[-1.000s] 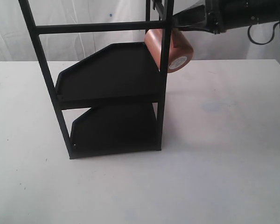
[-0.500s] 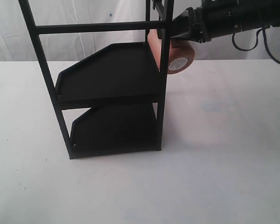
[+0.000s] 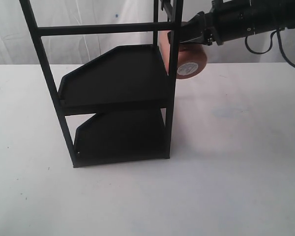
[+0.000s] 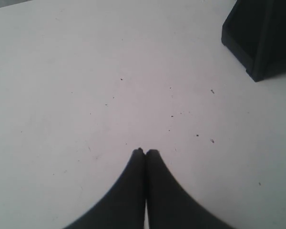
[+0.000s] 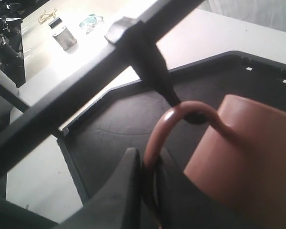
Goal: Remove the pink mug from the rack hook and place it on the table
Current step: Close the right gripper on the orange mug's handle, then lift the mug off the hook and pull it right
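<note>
The pink mug [image 3: 191, 63] hangs at the top right of the black rack [image 3: 113, 83], its white-stickered base facing down and outward. In the right wrist view the mug [image 5: 248, 157] hangs by its loop handle [image 5: 174, 119] from the rack hook [image 5: 155, 71], a black prong on the top bar. My right gripper [image 5: 150, 164] is shut on the handle's lower part; in the exterior view it [image 3: 184, 35] reaches in from the right beside the rack post. My left gripper [image 4: 145, 151] is shut and empty above the white table [image 4: 109, 86], outside the exterior view.
The rack's two angled black shelves [image 3: 115, 73] sit left of and below the mug. A corner of the rack base [image 4: 260, 38] shows in the left wrist view. Small items [image 5: 64, 36] lie on a far surface. A white curtain hangs behind the table.
My right gripper moved left up to the rack post and closed on the mug's handle. The mug swung from tilted to hanging more squarely beside the post.
</note>
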Available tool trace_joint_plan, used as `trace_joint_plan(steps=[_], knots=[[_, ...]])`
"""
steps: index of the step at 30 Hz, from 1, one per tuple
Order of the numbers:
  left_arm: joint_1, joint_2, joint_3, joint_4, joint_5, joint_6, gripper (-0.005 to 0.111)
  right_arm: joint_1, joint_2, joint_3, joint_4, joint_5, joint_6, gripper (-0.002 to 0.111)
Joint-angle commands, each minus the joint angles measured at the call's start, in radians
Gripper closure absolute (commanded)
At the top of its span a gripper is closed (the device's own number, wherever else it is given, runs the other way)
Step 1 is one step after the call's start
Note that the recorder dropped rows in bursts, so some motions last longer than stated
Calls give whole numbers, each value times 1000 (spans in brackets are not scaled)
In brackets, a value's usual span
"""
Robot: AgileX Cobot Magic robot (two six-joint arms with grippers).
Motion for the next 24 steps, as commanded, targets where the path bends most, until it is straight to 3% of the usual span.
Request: trace_joint_plan(steps=[1, 21, 24], knots=[[0, -5, 6, 0, -2, 0, 107, -1, -27, -4, 5, 9, -27, 108], [0, -5, 6, 0, -2, 0, 107, -1, -123, -2, -98, 9, -36, 108], [0, -5, 6, 0, -2, 0, 107, -1, -160, -2, -209, 5, -14, 108]])
